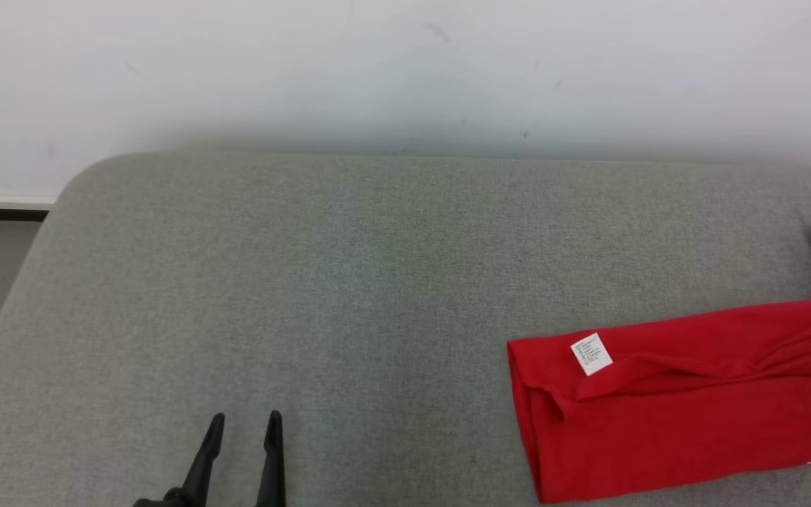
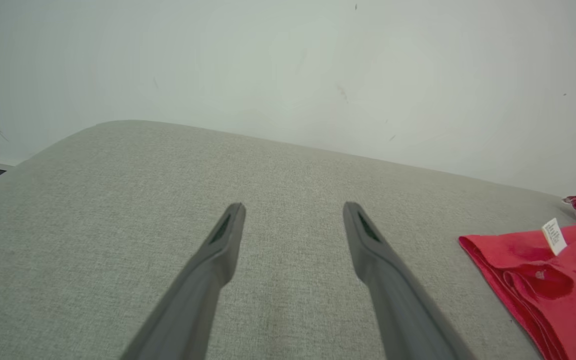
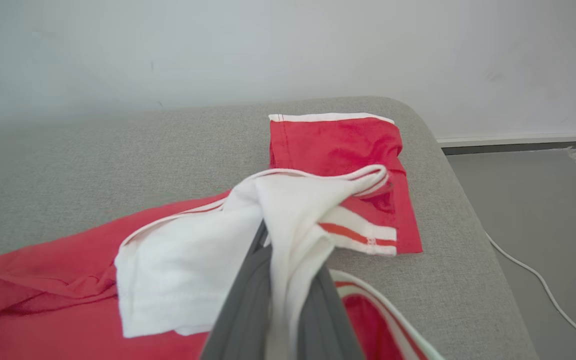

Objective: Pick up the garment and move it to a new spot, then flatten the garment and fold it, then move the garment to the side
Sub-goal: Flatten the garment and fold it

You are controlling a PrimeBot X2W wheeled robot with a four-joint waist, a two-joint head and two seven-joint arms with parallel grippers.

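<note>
- The right gripper (image 3: 282, 260) is clamped on the garment (image 3: 338, 145). In the right wrist view its two dark fingers (image 3: 245, 305) stand narrow, with a fold of the white cloth pinched between them and draped over their tips.
- The held part is a white panel edged with a thin red line. It is lifted and bunched above the red body of the garment, which lies beneath it on the grey cushion (image 3: 93, 165).
- Beyond the pinched fold, a red section with a white hem and red-and-white stripes lies flat near the cushion's rounded corner.
- The left gripper (image 1: 245, 422) is spread wide and grips nothing. It is low over bare cushion, well apart from the garment.
- In the head view the garment lies at the right side of the cushion as a long red band running off the picture's right edge. A small white label (image 1: 591, 353) sits near its left end.
- A white wall (image 1: 377, 70) rises behind the cushion.
- Past the cushion's corner, in the right wrist view, there is grey floor (image 3: 543, 200) with a pale cable (image 3: 532, 272) lying across it.
</note>
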